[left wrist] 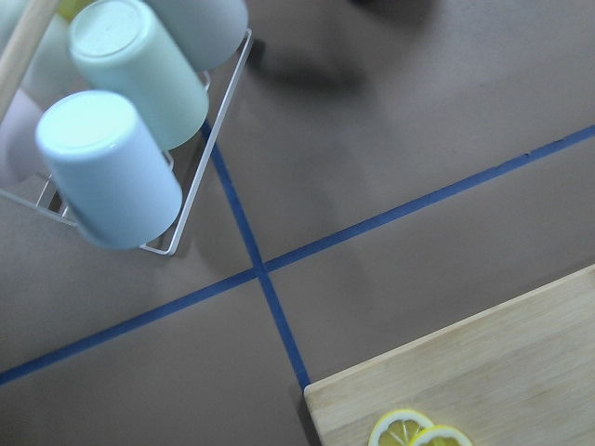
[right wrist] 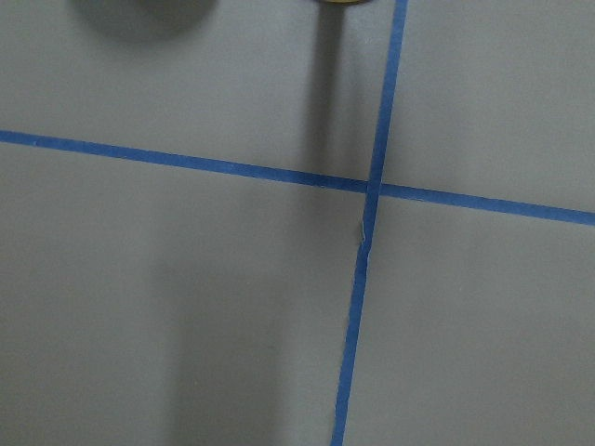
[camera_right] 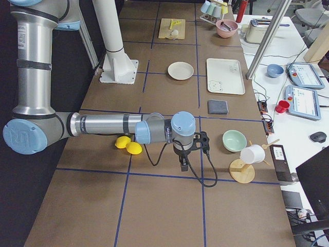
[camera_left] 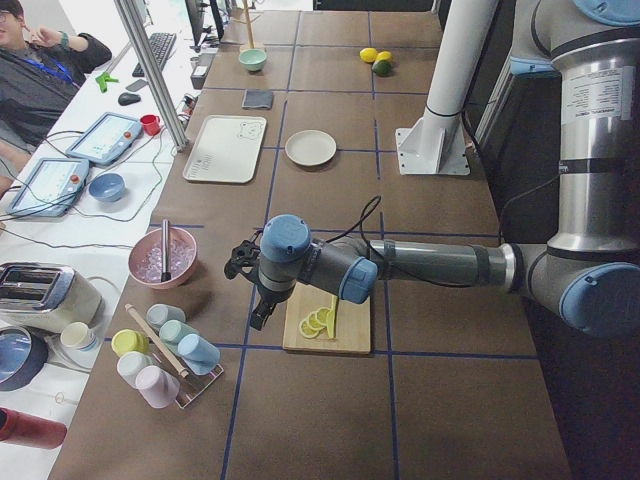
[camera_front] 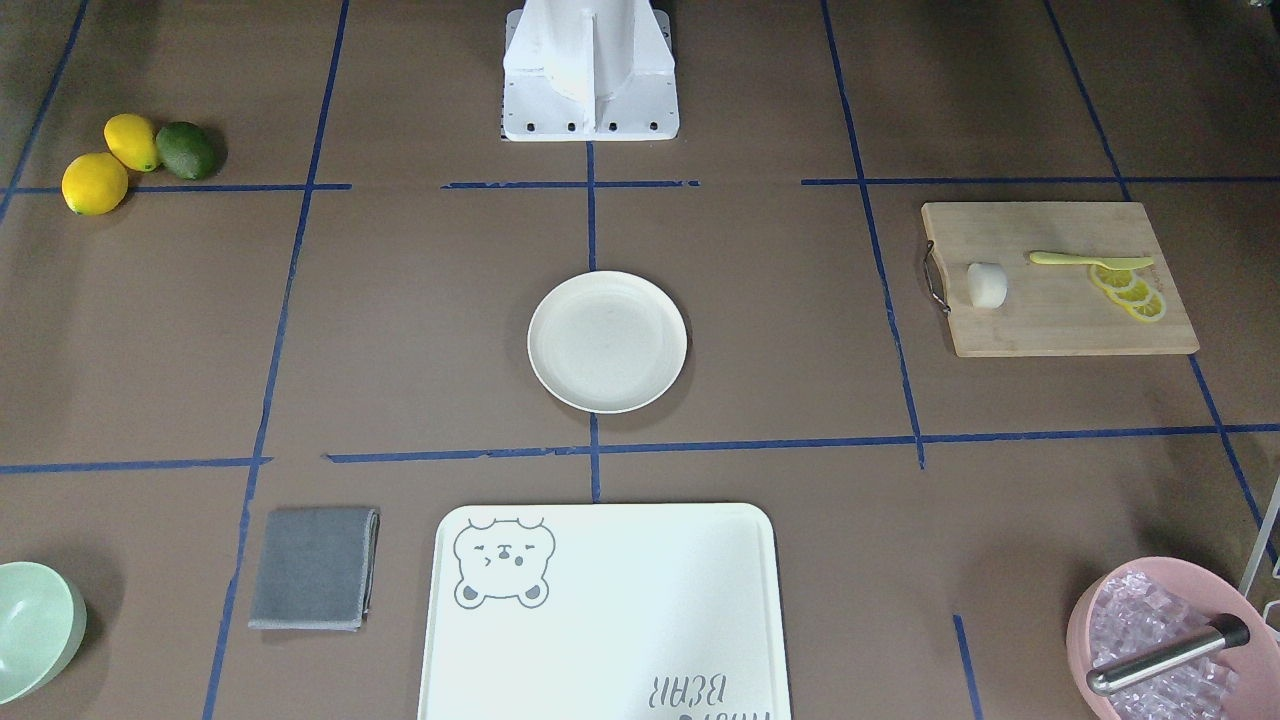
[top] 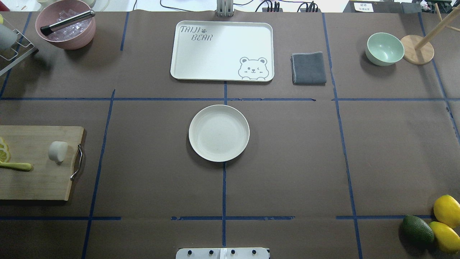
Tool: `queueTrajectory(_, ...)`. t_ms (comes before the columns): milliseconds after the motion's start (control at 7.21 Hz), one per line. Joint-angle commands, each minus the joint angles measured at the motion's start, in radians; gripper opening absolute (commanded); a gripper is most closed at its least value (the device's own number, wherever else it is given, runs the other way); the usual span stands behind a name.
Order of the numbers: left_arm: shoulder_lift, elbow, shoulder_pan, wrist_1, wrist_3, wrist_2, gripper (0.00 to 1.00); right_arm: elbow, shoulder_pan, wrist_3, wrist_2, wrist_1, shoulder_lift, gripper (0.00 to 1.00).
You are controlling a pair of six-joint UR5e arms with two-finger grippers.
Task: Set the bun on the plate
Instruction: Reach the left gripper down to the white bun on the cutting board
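The bun (camera_front: 986, 285) is a small white lump lying on a wooden cutting board (camera_front: 1050, 325) near its metal handle; it also shows from overhead as the bun (top: 58, 151). The cream plate (camera_front: 607, 341) sits bare at the table's middle, well apart from the board. My left gripper (camera_left: 260, 308) shows only in the exterior left view, hanging by the board's end beyond the lemon slices; it is open. My right gripper (camera_right: 183, 165) shows only in the exterior right view, over bare table near the lemons, open.
Lemon slices (camera_front: 1130, 292) and a yellow-green knife (camera_front: 1090, 259) share the board. A bear-printed tray (top: 222, 50), grey cloth (top: 309, 68), mint bowl (top: 384, 48), pink ice bowl (top: 66, 25), cup rack (left wrist: 121, 139), two lemons and an avocado (top: 417, 228) ring the table.
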Motion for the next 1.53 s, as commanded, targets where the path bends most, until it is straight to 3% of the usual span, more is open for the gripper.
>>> queueTrajectory(0, -0.006, -0.002, 0.11, -0.087, -0.193, 0.0, 1.0, 0.0, 0.0, 0.001, -0.001, 0.006, -0.006, 1.0)
queueTrajectory(416, -0.009, -0.011, 0.186, -0.15, -0.379, 0.003, 1.0, 0.002, 0.0, 0.002, 0.002, 0.011, -0.02, 1.0)
queueTrajectory(693, -0.009, -0.089, 0.275, -0.147, -0.544, 0.043, 1.0, 0.008, 0.0, 0.007, 0.001, 0.011, -0.02, 1.0)
queueTrajectory(1109, -0.006, -0.155, 0.472, -0.149, -0.773, 0.214, 1.0, 0.008, -0.001, 0.012, 0.008, 0.011, -0.026, 1.0)
queueTrajectory(1387, -0.009, -0.152, 0.56, -0.15, -0.784, 0.256, 1.0, 0.008, -0.001, 0.012, 0.009, 0.011, -0.026, 1.0)
